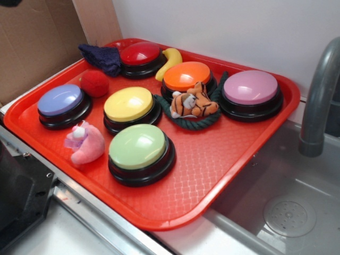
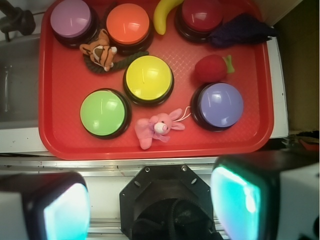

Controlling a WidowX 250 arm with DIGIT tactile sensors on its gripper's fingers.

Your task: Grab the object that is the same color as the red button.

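Observation:
The object, a small red plush fruit with a green top, lies on the red tray between the blue button and the red button. The glossy red button stands at the tray's far edge. In the wrist view my gripper hangs high above the tray's near edge, over the black robot base. It is open wide, with nothing between its fingers. The gripper does not show in the exterior view.
Yellow, green, orange and mauve buttons crowd the tray. A purple cloth and banana flank the red button. A tiger plush and pink plush lie between buttons. Faucet and sink are at right.

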